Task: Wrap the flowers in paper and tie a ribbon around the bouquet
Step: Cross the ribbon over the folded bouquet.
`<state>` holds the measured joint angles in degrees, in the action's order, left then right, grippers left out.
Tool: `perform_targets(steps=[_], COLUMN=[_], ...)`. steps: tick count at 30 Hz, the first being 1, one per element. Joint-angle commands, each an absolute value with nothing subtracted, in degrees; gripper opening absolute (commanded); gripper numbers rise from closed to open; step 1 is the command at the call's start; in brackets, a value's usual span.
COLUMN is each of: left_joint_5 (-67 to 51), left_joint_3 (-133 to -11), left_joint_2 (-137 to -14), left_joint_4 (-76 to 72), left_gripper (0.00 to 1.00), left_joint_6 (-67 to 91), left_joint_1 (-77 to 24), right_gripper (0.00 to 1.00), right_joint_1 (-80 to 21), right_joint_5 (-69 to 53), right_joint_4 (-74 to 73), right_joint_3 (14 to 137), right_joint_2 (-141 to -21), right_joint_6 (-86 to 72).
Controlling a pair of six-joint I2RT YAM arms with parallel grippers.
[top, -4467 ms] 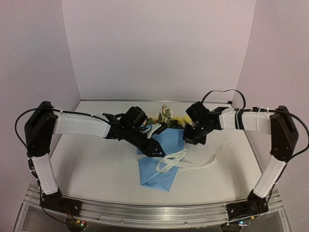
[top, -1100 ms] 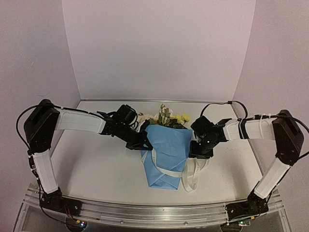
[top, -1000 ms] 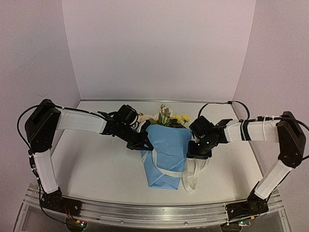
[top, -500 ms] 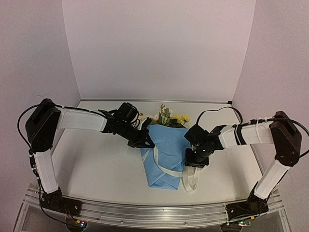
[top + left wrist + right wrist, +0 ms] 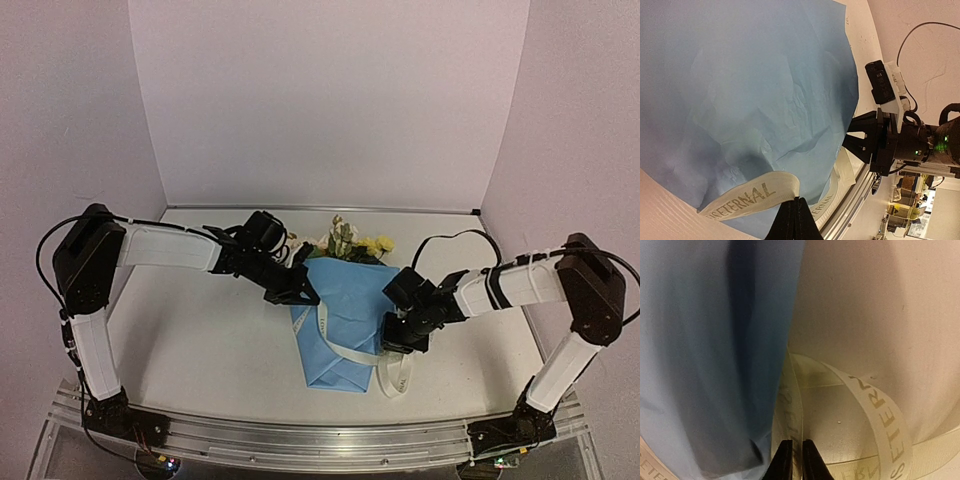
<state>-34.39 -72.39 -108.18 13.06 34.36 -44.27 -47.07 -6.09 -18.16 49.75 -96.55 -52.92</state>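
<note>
The bouquet lies mid-table: light-blue paper (image 5: 345, 300) folded as a cone, with the flowers (image 5: 350, 243) sticking out at its far end. The off-white lettered ribbon (image 5: 348, 353) crosses the cone and loops onto the table on the right. My left gripper (image 5: 300, 294) sits at the cone's upper left edge, shut on one ribbon end (image 5: 750, 195), which it holds above the paper (image 5: 740, 90). My right gripper (image 5: 398, 346) is low at the cone's right edge. Its fingers are shut on a strand of ribbon (image 5: 791, 400) standing on edge beside the paper (image 5: 705, 365).
The white table (image 5: 200, 340) is walled at the back and both sides. A metal rail (image 5: 320, 440) runs along the near edge. A slack ribbon loop (image 5: 880, 410) lies on the table right of the cone. A black cable (image 5: 450, 240) arcs above the right forearm.
My right gripper has slid nearer along the cone's right edge, dropped to the table and closed on the ribbon. The left gripper has stayed nearly still, shut on its ribbon end.
</note>
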Motion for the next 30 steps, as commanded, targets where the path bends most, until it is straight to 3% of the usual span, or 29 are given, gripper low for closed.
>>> perform_targets(steps=[1,14,22,30], left_joint_5=[-35.3,-38.8,-40.1,-41.5], left_joint_3=[-75.4,-77.3,-78.3,-79.6], left_joint_2=[-107.8,-109.1,-110.9,-113.5], left_joint_4=[12.5,9.5,5.1,1.4], left_gripper=[0.00,0.00,0.00,0.00], left_joint_6=[32.9,32.3,35.9,38.9], left_joint_1=[-43.5,-42.6,-41.8,-39.7], right_gripper=[0.00,0.00,0.00,0.00], right_joint_1=[-47.4,-43.5,-32.4,-32.2], right_joint_5=[-1.6,10.8,7.4,0.5], right_joint_4=[-22.5,-36.9,-37.9,-38.5], right_joint_3=[49.3,57.4,69.6,77.3], right_joint_2=[-88.9,-79.7,-84.3,-86.5], right_joint_6=[-53.3,-46.8,-39.2,-36.7])
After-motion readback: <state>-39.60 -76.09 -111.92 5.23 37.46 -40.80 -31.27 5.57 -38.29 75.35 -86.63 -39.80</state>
